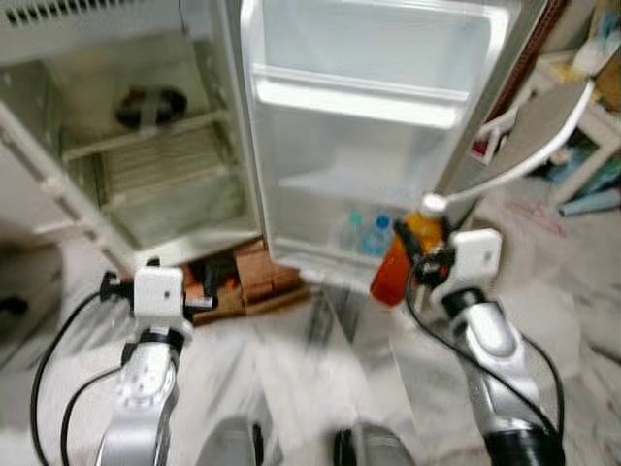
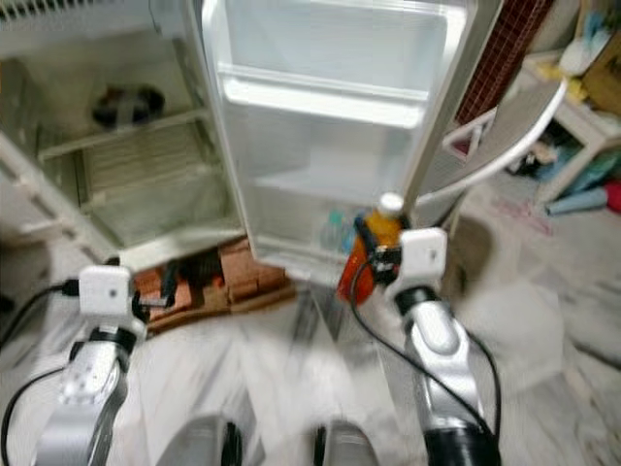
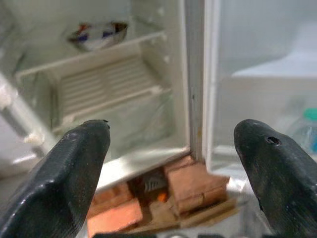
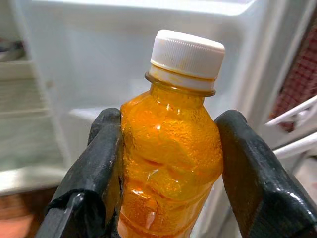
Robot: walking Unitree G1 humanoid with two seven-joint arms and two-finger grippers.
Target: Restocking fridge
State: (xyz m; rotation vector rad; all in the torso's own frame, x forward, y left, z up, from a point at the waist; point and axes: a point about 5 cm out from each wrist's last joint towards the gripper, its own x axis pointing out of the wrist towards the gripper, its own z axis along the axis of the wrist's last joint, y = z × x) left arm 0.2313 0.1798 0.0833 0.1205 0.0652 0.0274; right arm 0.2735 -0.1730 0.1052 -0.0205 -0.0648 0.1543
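Note:
An orange juice bottle (image 4: 171,163) with a white cap is held upright in my right gripper (image 1: 419,254), whose fingers are shut on its sides. It hangs in front of the open fridge door's (image 1: 374,126) lowest shelf, where two clear bottles stand, one with a blue cap and one with a green cap. The fridge (image 1: 146,146) is open, with a wire shelf (image 3: 109,84) and a metal bowl with things in it on the shelf above. My left gripper (image 3: 173,163) is open and empty, low in front of the fridge body.
The fridge stands on red bricks (image 1: 247,282) over a marble floor. A white chair (image 1: 543,131) stands right of the door, with cluttered shelves (image 1: 597,87) behind it. My feet (image 1: 291,447) show at the bottom.

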